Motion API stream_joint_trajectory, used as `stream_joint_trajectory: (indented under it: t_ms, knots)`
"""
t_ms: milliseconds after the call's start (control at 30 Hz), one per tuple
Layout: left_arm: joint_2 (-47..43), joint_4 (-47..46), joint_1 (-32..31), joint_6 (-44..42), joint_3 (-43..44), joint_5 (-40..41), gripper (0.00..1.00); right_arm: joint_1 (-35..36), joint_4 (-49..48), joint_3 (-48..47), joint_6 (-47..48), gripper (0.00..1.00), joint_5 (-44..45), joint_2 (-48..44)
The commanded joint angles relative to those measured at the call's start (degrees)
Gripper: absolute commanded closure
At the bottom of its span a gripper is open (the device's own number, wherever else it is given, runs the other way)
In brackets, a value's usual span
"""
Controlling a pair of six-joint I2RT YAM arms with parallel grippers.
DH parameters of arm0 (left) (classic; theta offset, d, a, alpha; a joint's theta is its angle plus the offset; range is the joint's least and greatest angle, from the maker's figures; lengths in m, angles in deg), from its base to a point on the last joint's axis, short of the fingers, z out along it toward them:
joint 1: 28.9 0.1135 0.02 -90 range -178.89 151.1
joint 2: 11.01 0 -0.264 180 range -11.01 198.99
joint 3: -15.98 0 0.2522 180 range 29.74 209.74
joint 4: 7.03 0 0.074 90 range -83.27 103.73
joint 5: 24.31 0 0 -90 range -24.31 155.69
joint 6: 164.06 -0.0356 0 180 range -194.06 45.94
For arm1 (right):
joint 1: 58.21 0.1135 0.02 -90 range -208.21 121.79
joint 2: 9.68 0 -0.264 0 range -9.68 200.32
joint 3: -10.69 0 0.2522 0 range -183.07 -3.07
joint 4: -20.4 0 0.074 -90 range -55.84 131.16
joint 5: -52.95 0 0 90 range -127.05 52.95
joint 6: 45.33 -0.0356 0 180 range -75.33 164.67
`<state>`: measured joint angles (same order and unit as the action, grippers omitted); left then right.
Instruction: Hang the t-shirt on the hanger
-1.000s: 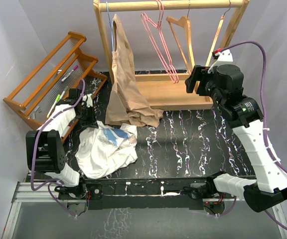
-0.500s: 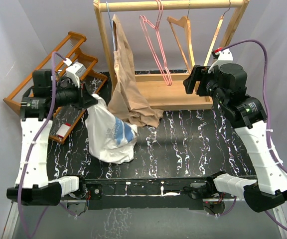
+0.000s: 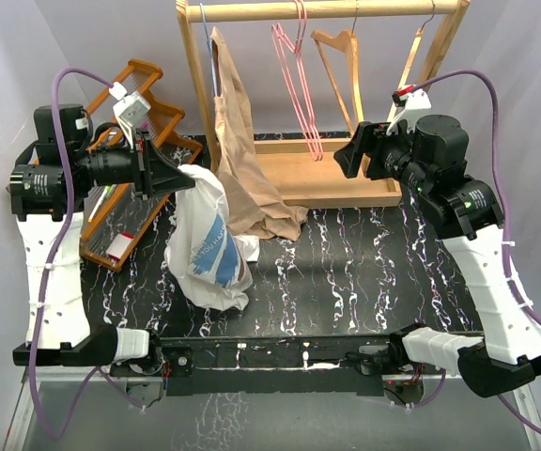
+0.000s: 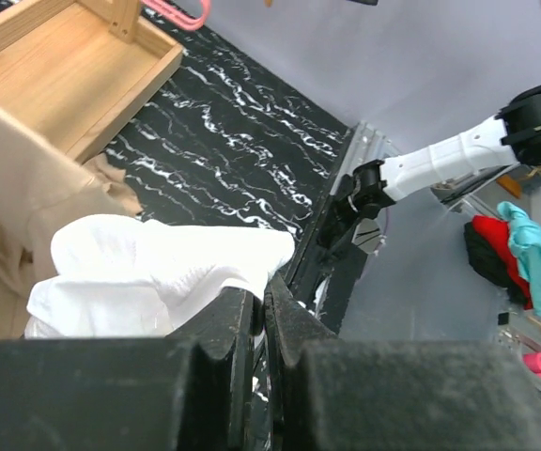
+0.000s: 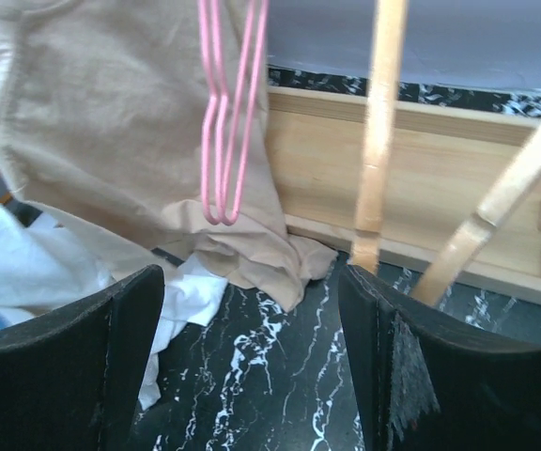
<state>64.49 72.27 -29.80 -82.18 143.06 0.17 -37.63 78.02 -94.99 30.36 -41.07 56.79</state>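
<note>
Left claw: My left claw (image 3: pixel 182 177) is clenched on a bunched upper edge of the t-shirt (image 3: pixel 209 252), with the arm raised over the left side of the worktop (image 3: pixel 346 272).
T-shirt: White with its blue print facing out, it hangs from my grip in a crumpled drape. Its lower folds appear to rest on the black marbled surface, just beside the beige garment (image 3: pixel 242 169).
Right claw: My right claw (image 3: pixel 347 153) is released and spread wide, grasping nothing, held in the air in front of the wooden rack (image 3: pixel 327 10).
Hanger: The pink hanger (image 3: pixel 301 89) hangs by its hook from the rack's top rail, between the beige garment and a light-wood hanger (image 3: pixel 338 52), well apart from the t-shirt.
Right wrist view: The pink wire's lower corner hangs ahead between my spread fingers, against the beige cloth.
</note>
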Motion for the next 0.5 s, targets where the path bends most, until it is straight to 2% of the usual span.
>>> stream_joint_trajectory:
  t_ms: [0, 167, 267, 467]
  knots:
    - [1.84, -7.07, -3.27, 4.98, 0.93, -6.65, 1.0, -0.01, -7.08, -3.34, 2.39, 0.23, -11.92, 0.09]
    - [7.8, -5.26, -16.9, 2.59, 6.75, 0.88, 1.0, -0.01, -11.49, -4.27, 2.01, 0.22, -23.27, 1.36]
    - [11.17, -5.82, -22.53, 1.8, 9.38, 3.48, 1.0, -0.03, -14.91, -5.0, 1.72, 0.22, -27.14, 1.8]
    - [16.18, -9.48, -27.4, 2.42, 13.32, 4.87, 1.0, -0.02, -13.96, -8.85, 2.96, 0.21, -35.39, 2.76]
